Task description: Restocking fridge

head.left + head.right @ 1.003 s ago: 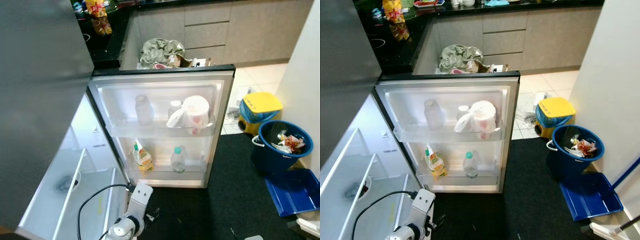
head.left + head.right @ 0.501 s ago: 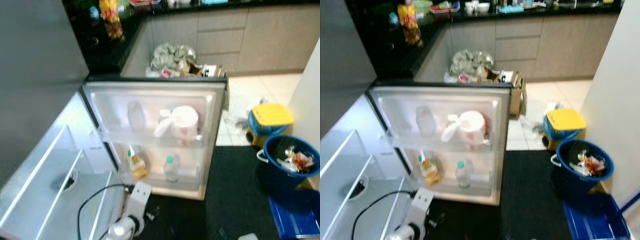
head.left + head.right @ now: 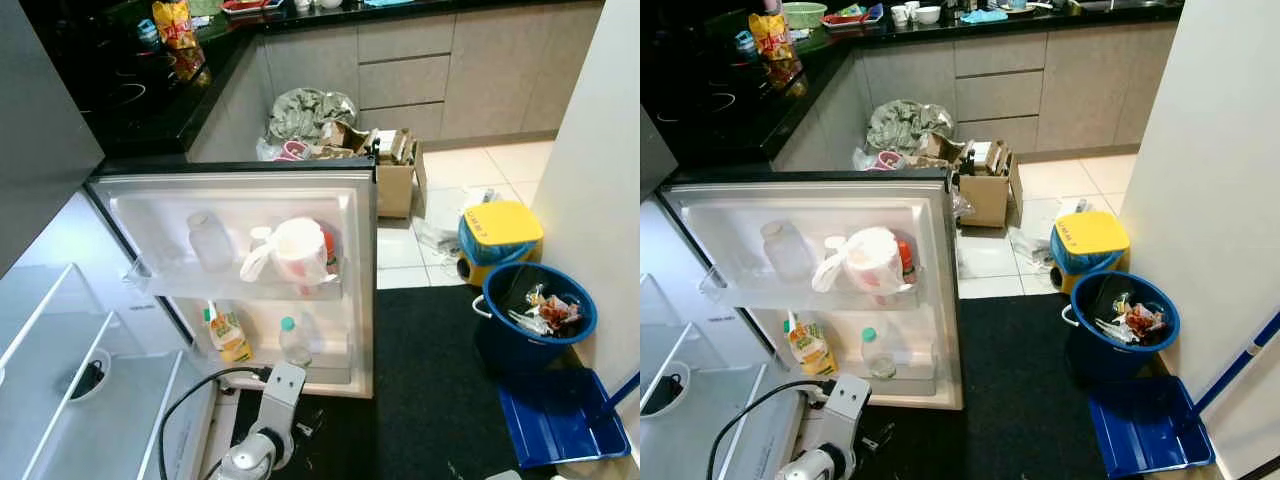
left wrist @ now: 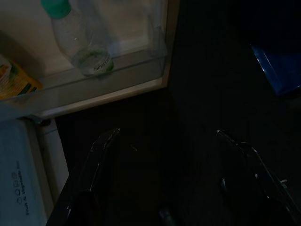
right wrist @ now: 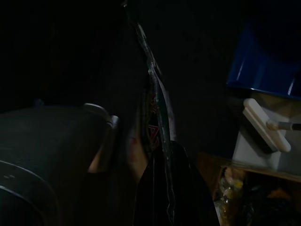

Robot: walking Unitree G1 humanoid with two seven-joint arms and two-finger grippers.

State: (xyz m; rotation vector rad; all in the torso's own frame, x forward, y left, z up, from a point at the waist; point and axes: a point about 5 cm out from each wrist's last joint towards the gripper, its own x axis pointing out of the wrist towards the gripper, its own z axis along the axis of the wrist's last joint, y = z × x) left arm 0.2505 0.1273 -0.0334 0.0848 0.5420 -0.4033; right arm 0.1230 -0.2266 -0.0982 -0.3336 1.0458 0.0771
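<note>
Left gripper [image 4: 164, 155] spread, empty, low over dark mat. Right gripper [image 5: 160, 155] pinching a thin packet [image 5: 157, 101]. Better lifted toward fridge door [image 3: 345, 190]; lower shelf's right end, beside water bottle [image 3: 293, 340], looks free.

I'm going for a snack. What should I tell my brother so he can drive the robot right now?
Left gripper: jaws open, holding nothing, low over the dark mat beside the fridge door.
Right gripper: in deep shade, pinching a thin packet.
Door's upper shelf: clear jar and white jug.
Door's lower shelf: juice carton and water bottle.
Done: the door stands open.
Left: probably put the packet inside, then shut the door.
</note>
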